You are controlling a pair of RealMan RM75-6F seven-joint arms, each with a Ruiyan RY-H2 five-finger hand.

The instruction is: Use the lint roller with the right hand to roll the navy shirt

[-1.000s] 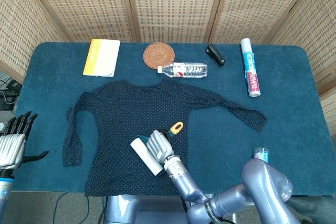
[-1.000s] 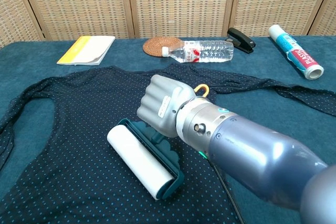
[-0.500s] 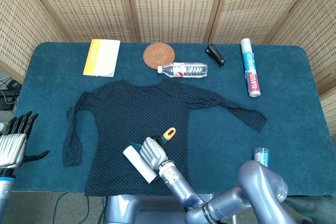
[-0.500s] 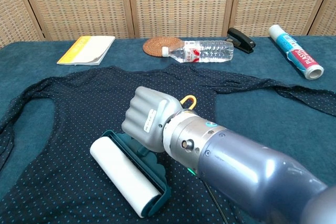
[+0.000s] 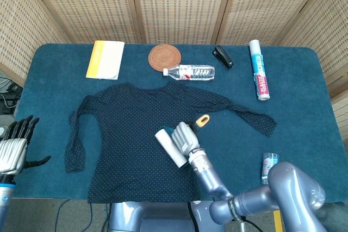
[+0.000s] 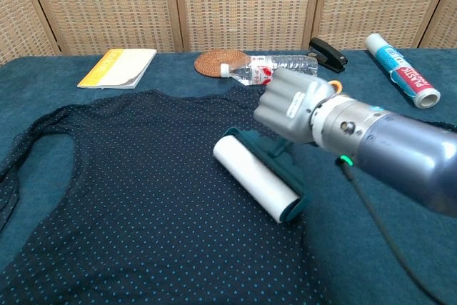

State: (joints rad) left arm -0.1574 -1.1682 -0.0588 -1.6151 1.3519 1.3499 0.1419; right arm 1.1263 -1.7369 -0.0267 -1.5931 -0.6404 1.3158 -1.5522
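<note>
A navy dotted shirt (image 5: 130, 134) (image 6: 128, 198) lies spread flat on the blue table. My right hand (image 5: 185, 138) (image 6: 293, 108) grips the lint roller's handle, whose orange end (image 5: 202, 119) sticks out behind the fist. The white roll (image 5: 171, 148) (image 6: 255, 187) in its teal frame rests on the shirt's right side, near the body's edge. My left hand (image 5: 13, 145) hangs open off the table's left edge, away from the shirt; it appears only in the head view.
Along the far edge lie a yellow booklet (image 5: 105, 59), a woven coaster (image 5: 164, 56), a water bottle (image 5: 189, 71), a black stapler (image 5: 222, 56) and a white tube (image 5: 259, 76). A small bottle (image 5: 268, 164) stands near my right arm at the front.
My right hand has moved the roller away from the shirt's hem, up and to the right across the fabric. The left hand has not moved.
</note>
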